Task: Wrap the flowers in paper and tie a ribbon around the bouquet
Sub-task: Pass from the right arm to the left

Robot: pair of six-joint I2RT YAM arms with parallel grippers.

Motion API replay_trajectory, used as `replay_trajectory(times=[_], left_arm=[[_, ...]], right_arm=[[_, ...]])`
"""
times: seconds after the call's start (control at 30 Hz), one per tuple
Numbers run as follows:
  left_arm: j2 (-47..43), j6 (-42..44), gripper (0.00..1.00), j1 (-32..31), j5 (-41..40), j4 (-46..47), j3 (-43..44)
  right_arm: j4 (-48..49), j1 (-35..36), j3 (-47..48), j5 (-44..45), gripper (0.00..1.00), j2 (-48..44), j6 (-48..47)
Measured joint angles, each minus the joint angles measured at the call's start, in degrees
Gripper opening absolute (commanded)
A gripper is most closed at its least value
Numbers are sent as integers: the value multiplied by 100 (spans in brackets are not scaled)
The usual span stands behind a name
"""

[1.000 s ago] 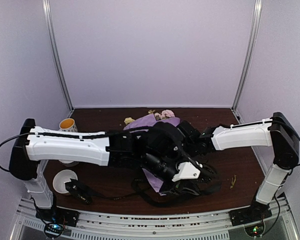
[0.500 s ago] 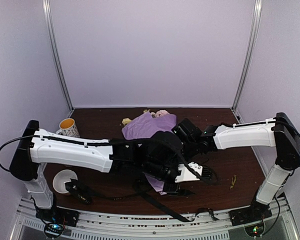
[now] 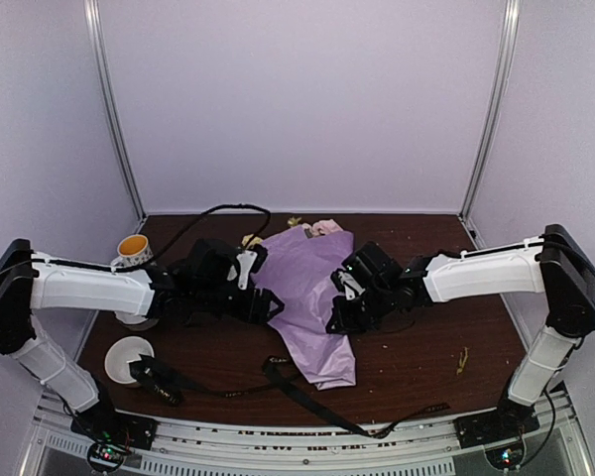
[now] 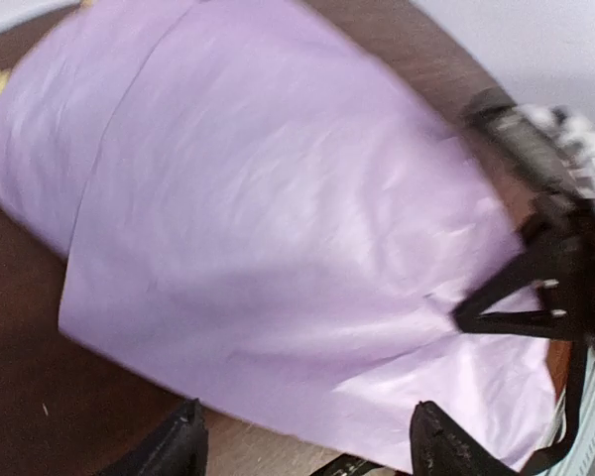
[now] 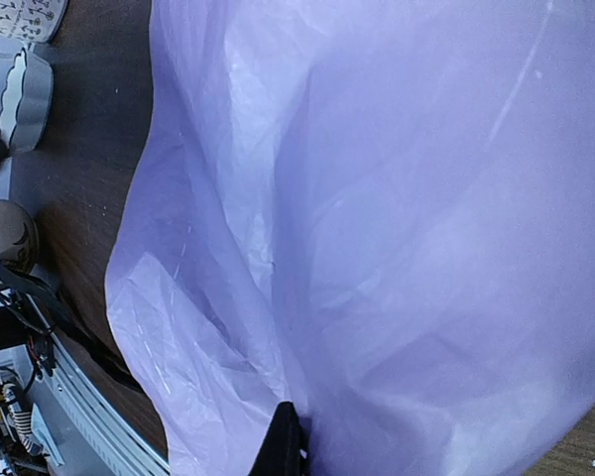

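The lilac paper [image 3: 312, 288] lies across the middle of the table, covering the flowers [image 3: 324, 227] except for a few cream and pink blooms at its far end. My left gripper [image 3: 271, 303] stands open just off the paper's left edge; in the left wrist view its fingertips [image 4: 184, 442] frame bare table with the paper [image 4: 278, 228] beyond. My right gripper [image 3: 337, 319] is shut on the paper's right edge, its dark finger [image 5: 286, 441] pinching a fold of the sheet [image 5: 397, 218]. The black ribbon [image 3: 307, 399] trails loose along the front of the table.
A yellow-lined mug [image 3: 132, 247] stands at the far left behind my left arm, and a white dish [image 3: 127, 357] lies at the near left. A black cable [image 3: 218, 210] loops over the left arm. Petal scraps [image 3: 463, 357] lie at the right.
My left gripper has opened and drawn back to the left, off the bundle. The paper now lies uncovered and spread, and the ribbon has dropped toward the front edge. The right gripper keeps its pinch.
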Motion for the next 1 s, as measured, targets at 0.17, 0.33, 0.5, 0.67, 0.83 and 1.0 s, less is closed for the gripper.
replay_trajectory(times=[0.17, 0.33, 0.5, 0.67, 0.83, 1.0], left_arm=[[603, -1340, 87, 249, 249, 310, -662], [1027, -1974, 88, 229, 579, 745, -671], [1285, -2352, 84, 229, 813, 1147, -671], [1615, -2660, 79, 229, 1143, 1829, -743], [1755, -2863, 76, 229, 1333, 2218, -776], [1880, -2997, 73, 236, 1515, 2461, -776]], right_arm=[[181, 17, -24, -2, 0, 0, 164], [337, 42, -63, -2, 0, 0, 323], [525, 74, -109, -24, 0, 0, 479], [704, 87, -138, -70, 0, 11, 603], [863, 114, -138, -92, 0, 15, 743], [1038, 116, -138, -160, 0, 74, 872]])
